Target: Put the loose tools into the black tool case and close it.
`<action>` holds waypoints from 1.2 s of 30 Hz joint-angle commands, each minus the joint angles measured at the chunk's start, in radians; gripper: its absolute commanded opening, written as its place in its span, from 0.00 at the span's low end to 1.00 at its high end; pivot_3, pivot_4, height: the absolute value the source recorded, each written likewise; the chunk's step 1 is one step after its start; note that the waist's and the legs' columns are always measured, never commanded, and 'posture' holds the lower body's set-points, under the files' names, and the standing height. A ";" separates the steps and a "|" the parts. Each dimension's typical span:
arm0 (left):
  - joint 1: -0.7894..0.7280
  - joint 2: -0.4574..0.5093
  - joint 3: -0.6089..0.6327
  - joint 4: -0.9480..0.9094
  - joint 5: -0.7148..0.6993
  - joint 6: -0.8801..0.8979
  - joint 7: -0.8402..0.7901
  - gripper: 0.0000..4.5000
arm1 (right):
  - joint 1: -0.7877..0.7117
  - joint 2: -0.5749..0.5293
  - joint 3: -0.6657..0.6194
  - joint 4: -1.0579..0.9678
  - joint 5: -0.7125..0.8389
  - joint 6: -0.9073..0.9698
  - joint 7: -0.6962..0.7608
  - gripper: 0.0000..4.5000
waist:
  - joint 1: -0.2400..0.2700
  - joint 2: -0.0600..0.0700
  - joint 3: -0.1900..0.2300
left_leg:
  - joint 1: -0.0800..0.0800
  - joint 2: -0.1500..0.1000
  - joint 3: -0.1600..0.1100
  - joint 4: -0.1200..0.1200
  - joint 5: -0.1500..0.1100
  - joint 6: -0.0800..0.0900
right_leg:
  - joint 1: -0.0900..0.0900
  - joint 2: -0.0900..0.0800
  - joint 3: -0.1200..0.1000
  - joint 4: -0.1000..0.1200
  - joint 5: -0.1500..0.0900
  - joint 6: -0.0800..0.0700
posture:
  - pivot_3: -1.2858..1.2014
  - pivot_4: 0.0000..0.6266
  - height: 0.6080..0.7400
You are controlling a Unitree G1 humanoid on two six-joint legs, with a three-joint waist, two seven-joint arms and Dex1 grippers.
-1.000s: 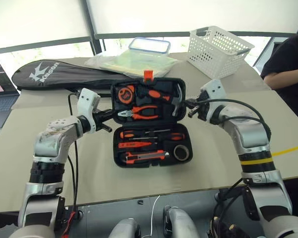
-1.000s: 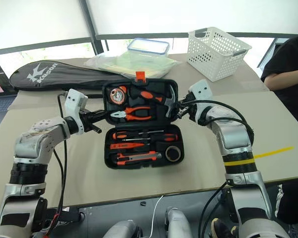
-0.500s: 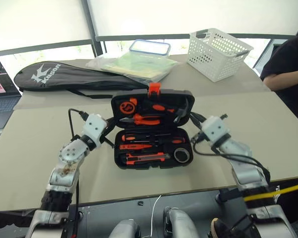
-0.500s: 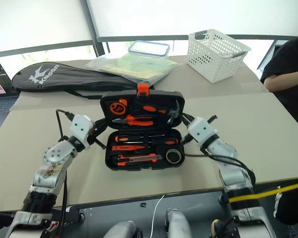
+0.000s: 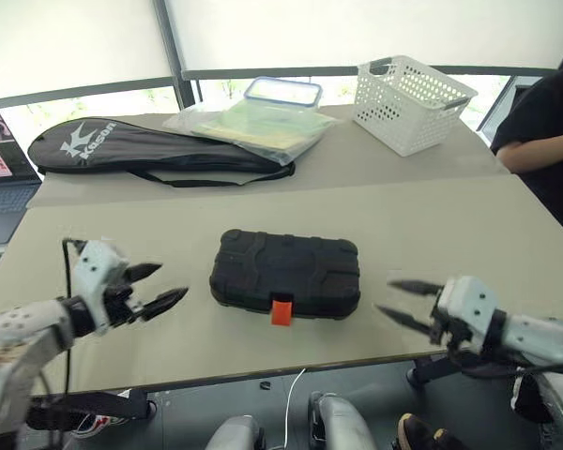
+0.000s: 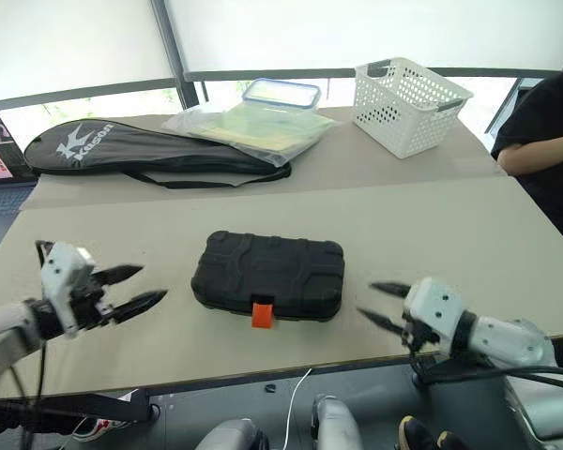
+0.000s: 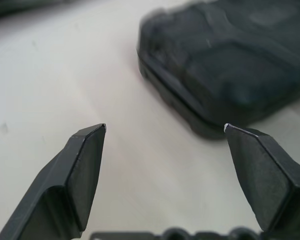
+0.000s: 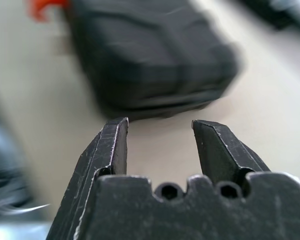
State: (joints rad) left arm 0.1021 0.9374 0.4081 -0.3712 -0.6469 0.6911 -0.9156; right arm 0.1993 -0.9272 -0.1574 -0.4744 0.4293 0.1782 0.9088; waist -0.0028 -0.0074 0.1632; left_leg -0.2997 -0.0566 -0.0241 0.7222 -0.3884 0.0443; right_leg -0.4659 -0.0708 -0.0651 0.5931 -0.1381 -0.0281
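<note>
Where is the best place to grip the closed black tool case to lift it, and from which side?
Probably the two short ends of the black tool case, one pincer from each side: it lies flat and closed, and the left pincer and right pincer already flank it, open.

Head cameras look down; wrist cameras closely face the black tool case [image 5: 286, 272].

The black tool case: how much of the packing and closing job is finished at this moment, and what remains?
Done: the black tool case lies shut on the table, its orange latch facing the near edge, and no loose tools lie around it. In hand: nothing; the left pincer and the right pincer are both open and empty, one on each side of the case, not touching it. Left: perhaps only the latch, as I cannot tell whether it is fastened.
</note>
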 commanded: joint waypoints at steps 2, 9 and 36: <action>-0.313 0.051 -0.207 0.295 0.195 -0.184 -0.087 0.83 | -0.061 -0.018 0.049 -0.033 0.014 0.037 0.068 0.43 | 0.017 0.000 0.000 | 0.005 -0.001 0.000 -0.001 -0.001 0.002 | 0.006 -0.001 -0.001 -0.001 -0.001 0.001 | 0.52 0.24 1.00; -0.804 -0.156 -0.511 0.809 0.497 -0.541 -0.127 0.30 | -0.207 0.025 0.257 0.026 -0.115 0.008 0.124 0.00 | 0.029 -0.007 -0.001 | 0.007 -0.005 0.002 0.000 -0.001 0.003 | 0.008 -0.003 -0.003 0.001 -0.001 0.002 | 0.52 0.24 1.00; -0.923 -0.274 -0.505 0.693 0.376 -0.439 -0.481 0.01 | -0.461 0.072 0.162 0.259 -0.259 0.076 0.035 0.00 | 0.011 -0.009 0.001 | -0.018 -0.007 -0.002 0.019 -0.002 0.004 | -0.009 -0.006 -0.007 0.002 0.005 0.005 | 0.52 0.24 1.00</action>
State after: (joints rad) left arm -0.7815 0.6517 -0.1430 0.3853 -0.2183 0.1810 -1.4157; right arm -0.2608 -0.8364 0.0847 -0.1389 0.1071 0.2244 0.9268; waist 0.0086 -0.0168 0.1644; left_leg -0.3176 -0.0634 -0.0258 0.7428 -0.3900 0.0482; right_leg -0.4752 -0.0768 -0.0719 0.5948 -0.1327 -0.0233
